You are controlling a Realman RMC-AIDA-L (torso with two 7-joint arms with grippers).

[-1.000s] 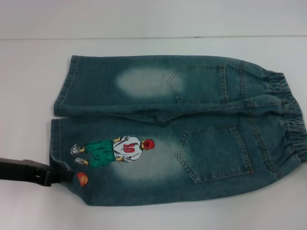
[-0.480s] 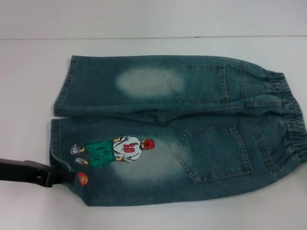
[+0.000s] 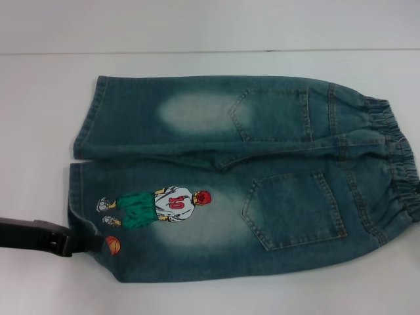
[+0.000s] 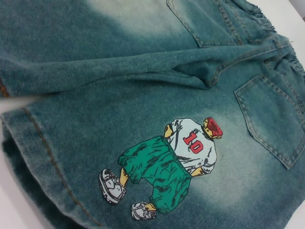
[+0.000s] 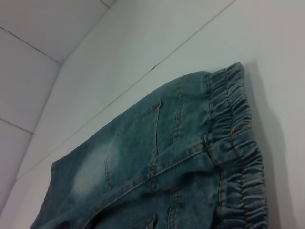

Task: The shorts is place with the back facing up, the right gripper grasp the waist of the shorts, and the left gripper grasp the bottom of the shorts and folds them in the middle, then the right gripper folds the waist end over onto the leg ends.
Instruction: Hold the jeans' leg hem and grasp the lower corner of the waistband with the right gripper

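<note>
Between the earlier head pictures and this one almost nothing has shifted: the black left gripper (image 3: pixel 82 244) stays at the near-left hem of the long blue-green washed denim shorts (image 3: pixel 262 190), having crept at most a touch further onto the cloth beside the small orange basketball print (image 3: pixel 113 245). Its tips meet the hem, but whether they have closed on the fabric cannot be told. Judged from that, the gripper is at work on the bottom of the shorts (image 3: pixel 75 197), though whether the grasp is made yet stays open, and no lifting or folding has begun. The right gripper shows in no picture; its wrist camera looks across the gathered elastic waistband (image 5: pixel 236 157), so it is probably hovering near the right end, not yet seen to hold anything. The shorts lie flat, back up, across the middle of the white tabletop (image 3: pixel 210 295), hems toward its left edge and waistband toward its right. Counted: one pair of shorts, two legs, two patch pockets, one cartoon basketball player (image 4: pixel 167 164), one gripper in sight.
</note>
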